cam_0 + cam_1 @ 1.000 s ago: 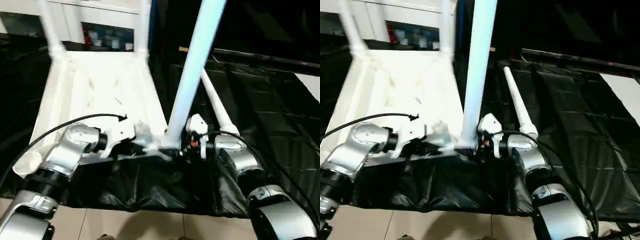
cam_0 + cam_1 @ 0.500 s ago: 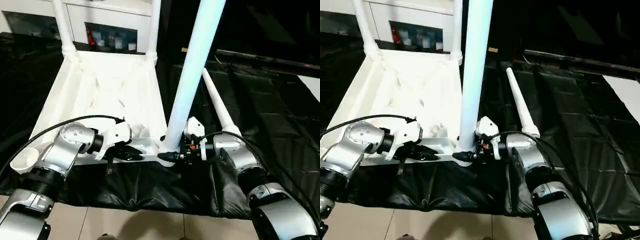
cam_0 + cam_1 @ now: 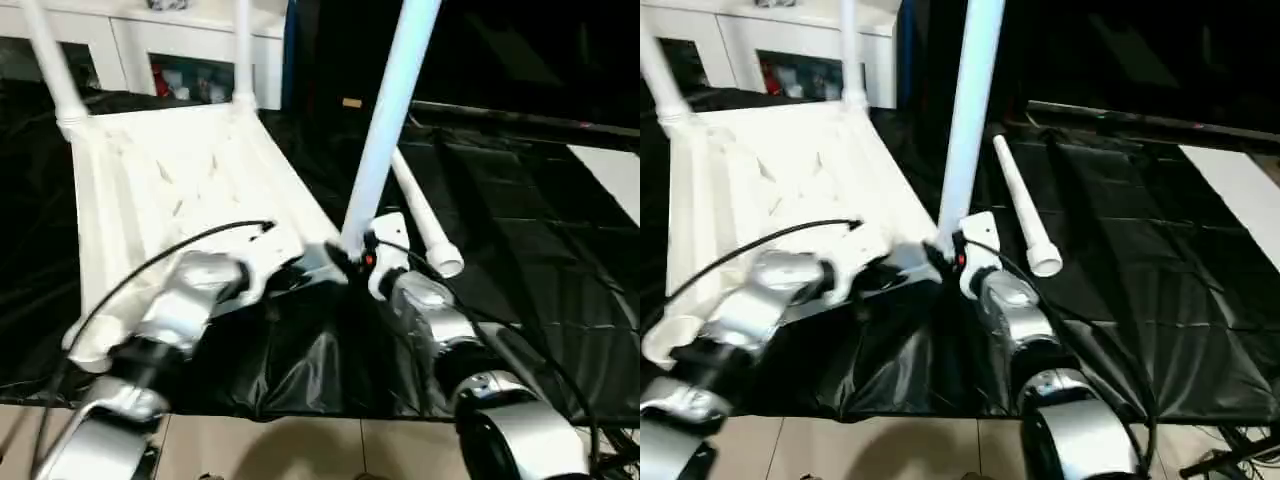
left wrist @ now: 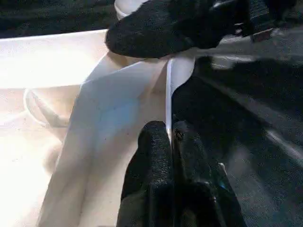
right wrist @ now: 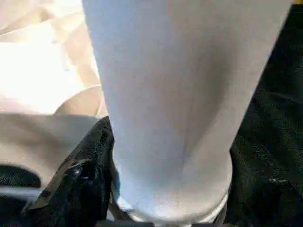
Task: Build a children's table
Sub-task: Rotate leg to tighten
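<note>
Right gripper (image 5: 161, 208) jaws clamp upright table leg (image 3: 385, 130); left gripper (image 4: 171, 142) jaws pinch tabletop (image 3: 170, 180) rim.

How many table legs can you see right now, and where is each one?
4. Two legs stand in the far corners of the table top: far-left, far-right. One stands at the near-right corner, at the right end effector. One lies on the black cover.
</note>
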Available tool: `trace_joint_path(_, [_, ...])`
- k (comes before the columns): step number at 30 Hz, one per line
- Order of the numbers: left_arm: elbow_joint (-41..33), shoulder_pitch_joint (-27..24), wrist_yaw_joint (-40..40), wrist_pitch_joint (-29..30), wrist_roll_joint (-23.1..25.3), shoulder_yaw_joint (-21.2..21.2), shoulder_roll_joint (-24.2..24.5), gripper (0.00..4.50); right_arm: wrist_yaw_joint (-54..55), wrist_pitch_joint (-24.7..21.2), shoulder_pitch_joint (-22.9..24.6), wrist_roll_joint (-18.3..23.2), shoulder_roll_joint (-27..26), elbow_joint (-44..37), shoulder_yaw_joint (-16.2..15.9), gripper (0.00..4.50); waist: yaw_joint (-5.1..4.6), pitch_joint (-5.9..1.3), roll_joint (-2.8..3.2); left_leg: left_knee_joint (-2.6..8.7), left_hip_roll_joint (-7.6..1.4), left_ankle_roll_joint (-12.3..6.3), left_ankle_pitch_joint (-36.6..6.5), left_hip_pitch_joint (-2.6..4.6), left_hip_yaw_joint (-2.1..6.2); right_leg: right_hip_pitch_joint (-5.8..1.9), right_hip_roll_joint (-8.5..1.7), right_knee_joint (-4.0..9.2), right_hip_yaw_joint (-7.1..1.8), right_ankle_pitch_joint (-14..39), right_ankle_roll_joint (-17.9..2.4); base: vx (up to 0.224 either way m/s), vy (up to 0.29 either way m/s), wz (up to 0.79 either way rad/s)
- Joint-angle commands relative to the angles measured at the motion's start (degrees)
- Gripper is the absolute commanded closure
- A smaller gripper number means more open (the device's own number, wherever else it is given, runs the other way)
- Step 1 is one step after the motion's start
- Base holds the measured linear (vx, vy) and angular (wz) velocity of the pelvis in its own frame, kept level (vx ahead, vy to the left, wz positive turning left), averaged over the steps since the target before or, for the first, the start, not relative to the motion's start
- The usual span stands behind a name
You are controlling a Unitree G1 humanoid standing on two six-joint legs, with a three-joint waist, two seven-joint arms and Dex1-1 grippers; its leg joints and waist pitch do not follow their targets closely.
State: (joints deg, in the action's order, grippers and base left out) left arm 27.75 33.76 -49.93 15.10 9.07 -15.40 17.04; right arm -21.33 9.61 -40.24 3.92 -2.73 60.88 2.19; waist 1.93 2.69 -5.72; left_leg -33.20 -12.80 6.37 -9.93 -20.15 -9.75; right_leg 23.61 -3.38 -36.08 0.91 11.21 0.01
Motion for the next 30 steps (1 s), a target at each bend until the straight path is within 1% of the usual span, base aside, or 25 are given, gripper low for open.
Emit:
trace_joint_path(1, [1.0,0.3,0.5,-0.3,-0.1,-4.4,-4.3,4.50,-2.2,1.1,-1.6,-0.2,-4.9,-0.4,-2.4,1.45,0.10,-3.18,1.13,4.11,-0.05,0.97,-17.2,-0.07,-0.29,-1.89,-2.77,4.82,-1.51,14.5,-9.2,0.000,0.000,0.00])
trace_joint_path(2, [0.9,0.3,0.5,-0.4,0.0,-4.4,-4.4,4.50,-2.8,1.5,-1.6,0.0,-5.0,-0.7,-2.1,1.10,0.21,-3.27,1.06,3.96,-0.01,0.38,-16.1,0.01,-0.48,-1.96,-2.78,4.69,-1.52,12.1,-9.8,0.000,0.000,0.00])
trace_joint_path(3, [0.8,0.3,0.3,-0.5,0.0,-4.4,-4.3,4.50,-3.5,1.9,-1.6,0.2,-5.0,-1.0,-1.9,1.10,0.20,-3.29,1.04,3.91,0.03,0.02,-15.0,-0.16,-0.53,-2.16,-2.76,4.52,-1.54,10.3,-10.3,0.000,0.000,0.00])
trace_joint_path(4, [0.6,0.2,-0.1,-0.6,-0.1,-4.4,-4.0,4.50,-4.3,2.1,-1.4,0.4,-4.8,-1.4,-1.8,1.10,0.25,-3.36,1.25,3.89,0.06,-0.08,-14.4,-0.19,-0.54,-2.27,-2.76,4.42,-1.54,9.5,-10.5,0.000,0.000,0.00])
trace_joint_path(5, [-0.1,-0.1,-1.2,-0.8,-0.3,-4.3,-3.4,4.50,-5.6,2.7,-1.2,0.3,-4.2,-1.7,-1.8,1.07,0.20,-3.31,1.12,3.89,0.06,-0.34,-14.1,-0.24,-0.60,-2.30,-2.74,4.43,-1.52,8.8,-10.8,0.000,0.000,0.00])
trace_joint_path(6, [-0.5,-0.3,-1.8,-0.8,-0.4,-4.2,-3.1,4.50,-6.2,3.0,-1.1,0.2,-3.9,-1.9,-1.9,1.00,0.27,-3.32,1.16,3.89,0.00,-0.51,-14.1,-0.23,-0.58,-2.37,-2.82,4.44,-1.50,9.0,-11.0,0.000,0.000,0.00])
trace_joint_path(8, [-1.7,-1.1,-4.3,-1.0,-1.1,-3.7,-1.3,4.50,-10.6,4.3,-0.5,0.4,-1.7,-2.6,-2.5,0.71,0.24,-3.37,1.19,3.84,-0.05,-0.71,-13.6,-0.30,-0.61,-2.43,-2.79,4.34,-1.50,8.2,-11.4,0.000,0.000,0.00])
trace_joint_path(9, [-2.2,-1.8,-6.4,-2.4,-1.9,-3.2,0.3,4.50,-14.8,4.8,0.0,0.8,0.4,-3.1,-3.0,0.61,0.23,-3.47,1.30,3.74,-0.09,-1.17,-13.0,-0.42,-0.59,-2.63,-2.78,4.20,-1.46,6.6,-12.0,0.000,0.000,0.00])
trace_joint_path(10, [-2.2,-1.9,-7.0,-3.0,-2.1,-3.1,0.7,4.50,-15.7,4.8,0.0,0.8,0.9,-3.1,-3.2,0.61,0.22,-3.49,1.27,3.69,-0.12,-1.51,-12.5,-0.50,-0.62,-2.72,-2.78,4.09,-1.46,5.6,-12.3,0.000,0.000,0.00])
trace_joint_path(12, [-2.3,-2.5,-9.7,-4.7,-3.6,-2.3,2.6,4.50,-21.2,4.3,0.1,-0.1,4.0,-3.2,-4.6,0.37,0.25,-3.48,1.20,3.58,-0.09,-2.67,-11.0,-0.46,-0.77,-2.79,-2.70,3.90,-1.46,3.0,-13.5,0.000,0.000,0.00])
trace_joint_path(13, [-2.3,-2.5,-10.0,-5.2,-3.8,-2.1,2.8,4.50,-21.8,4.4,0.1,-0.4,4.4,-3.2,-5.0,0.25,0.26,-3.45,1.01,3.54,-0.12,-2.88,-10.7,-0.46,-0.81,-2.82,-2.73,3.90,-1.44,2.8,-13.7,0.000,0.000,0.00])
trace_joint_path(14, [-2.1,-2.6,-10.9,-6.5,-4.2,-2.1,3.3,4.50,-23.4,4.6,0.2,-0.9,5.2,-3.3,-5.6,0.25,0.31,-3.35,1.09,3.60,-0.12,-2.93,-10.5,-0.45,-0.81,-2.81,-2.83,3.89,-1.48,3.2,-13.8,0.000,0.000,0.00])
trace_joint_path(15, [-2.0,-2.7,-13.0,-7.7,-4.9,-2.0,4.5,4.50,-27.7,4.6,0.4,-0.8,6.5,-3.9,-6.3,0.25,0.37,-3.27,1.21,3.66,-0.21,-2.79,-11.5,-0.29,-0.79,-2.72,-2.89,4.09,-1.45,4.9,-13.8,0.000,0.000,0.00])
trace_joint_path(16, [-1.8,-2.8,-14.8,-8.9,-5.5,-1.9,5.4,4.50,-31.0,4.4,0.5,-0.4,7.4,-4.4,-6.7,0.25,0.44,-3.25,1.17,3.65,-0.21,-2.73,-12.0,-0.27,-0.77,-2.75,-2.88,4.19,-1.43,5.8,-13.7,0.000,0.000,0.00])
trace_joint_path(18, [-1.7,-2.8,-16.9,-9.4,-6.3,-1.5,6.3,4.50,-36.3,4.1,0.7,-0.2,8.8,-5.1,-7.6,0.25,0.41,-3.15,1.16,3.74,-0.28,-2.64,-13.5,-0.22,-0.76,-2.57,-2.86,4.30,-1.47,7.8,-13.5,0.000,0.000,0.00])
trace_joint_path(19, [-1.6,-2.8,-17.2,-9.5,-6.4,-1.5,6.4,4.50,-36.9,4.1,0.8,-0.2,8.9,-5.2,-7.7,0.25,0.53,-3.07,1.26,3.81,-0.42,-2.44,-14.2,-0.05,-0.73,-2.40,-2.93,4.39,-1.47,8.9,-13.5,0.000,0.000,0.00])
trace_joint_path(20, [-1.8,-2.9,-19.0,-9.7,-6.9,-1.4,7.1,4.50,-40.2,4.1,0.9,-0.4,9.9,-5.5,-8.6,0.25,0.64,-3.11,1.06,3.76,-0.40,-2.31,-14.1,-0.07,-0.75,-2.50,-2.92,4.33,-1.47,9.0,-13.5,0.000,0.000,0.00])
trace_joint_path(21, [-2.3,-2.9,-21.6,-9.4,-7.5,-1.6,8.2,4.50,-44.7,4.0,1.1,-0.8,11.1,-6.0,-9.8,0.25,0.74,-3.13,1.06,3.74,-0.41,-2.40,-13.7,-0.11,-0.76,-2.54,-2.98,4.29,-1.50,8.6,-13.5,0.000,0.000,0.00])
trace_joint_path(23, [-2.3,-2.9,-24.0,-9.9,-7.8,-2.1,9.5,4.50,-48.3,3.8,0.9,-1.1,12.2,-5.9,-11.0,0.25,0.84,-3.18,1.13,3.71,-0.41,-2.67,-12.7,-0.11,-0.78,-2.53,-2.95,4.09,-1.48,7.2,-13.8,0.000,0.000,0.00])
trace_joint_path(24, [-2.2,-2.9,-24.6,-10.0,-7.8,-2.2,9.8,4.50,-49.1,3.7,0.8,-1.1,12.4,-5.8,-11.3,0.52,0.90,-3.24,1.14,3.68,-0.41,-2.73,-12.4,-0.05,-0.80,-2.53,-2.96,4.02,-1.46,6.6,-14.0,0.000,0.000,0.00])
trace_joint_path(26, [-1.8,-2.7,-25.9,-10.8,-7.8,-2.6,10.5,4.50,-50.3,3.5,0.4,-1.2,12.7,-5.6,-11.7,0.61,1.18,-3.22,1.06,3.67,-0.41,-2.86,-11.6,-0.01,-0.86,-2.56,-2.98,3.89,-1.45,5.5,-14.4,0.000,0.000,0.00])
trace_joint_path(28, [-1.6,-2.6,-27.3,-11.6,-7.9,-3.1,11.2,4.50,-51.5,3.4,0.0,-1.5,12.9,-5.3,-12.1,0.63,1.31,-3.19,1.11,3.71,-0.44,-2.61,-11.7,0.06,-0.86,-2.50,-2.98,3.90,-1.43,5.9,-14.4,0.000,0.000,0.00])
trace_joint_path(30, [-1.6,-2.6,-28.3,-11.9,-8.1,-3.4,11.6,4.50,-52.1,3.5,-0.2,-1.6,13.0,-5.2,-12.3,0.93,1.41,-3.22,1.14,3.74,-0.48,-2.28,-12.0,0.06,-0.85,-2.53,-2.95,3.86,-1.38,6.4,-14.3,0.000,0.000,0.00])
